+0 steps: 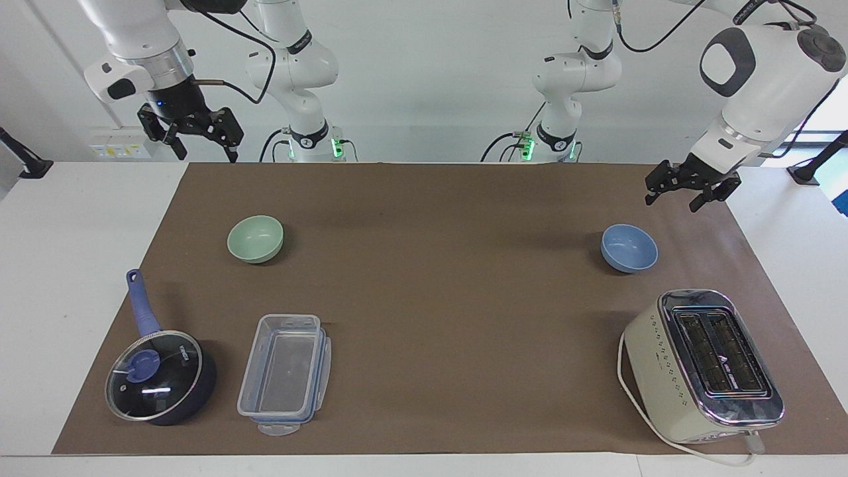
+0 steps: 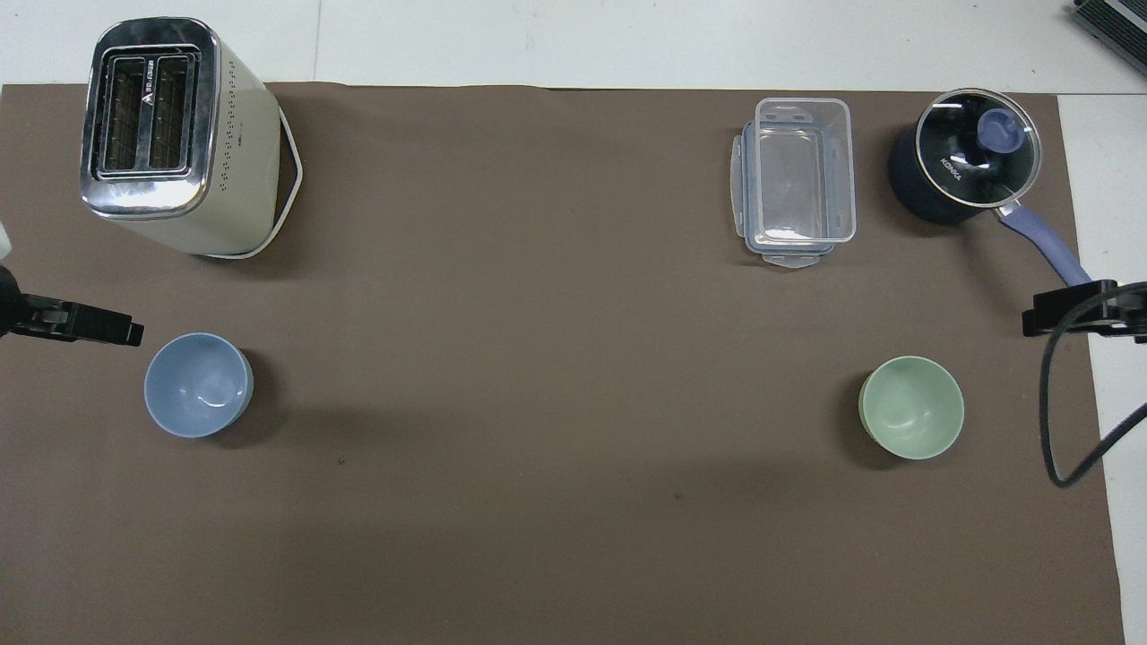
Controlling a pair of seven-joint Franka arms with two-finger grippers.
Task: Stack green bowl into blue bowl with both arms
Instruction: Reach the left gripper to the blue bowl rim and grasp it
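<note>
So your bowls sit well apart: green bowl (image 1: 255, 238) at the right arm's end, blue bowl (image 1: 629, 248) at the left arm's (one apiece). Left gripper (image 1: 691, 188) open, empty, over the mat's edge near blue; right gripper (image 1: 191, 135) open, empty, waiting.

White table (image 1: 79, 218) under brown mat (image 1: 437, 311); on mat: green bowl (image 1: 255, 238), blue bowl (image 1: 629, 248), saucepan (image 1: 161, 376), clear container (image 1: 285, 373), toaster (image 1: 703, 365).

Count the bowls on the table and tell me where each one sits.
2. The small pale mint-green glossy bowl sits toward the right arm's end; the small light periwinkle-blue glossy bowl sits toward the left arm's end. None appears hidden.
</note>
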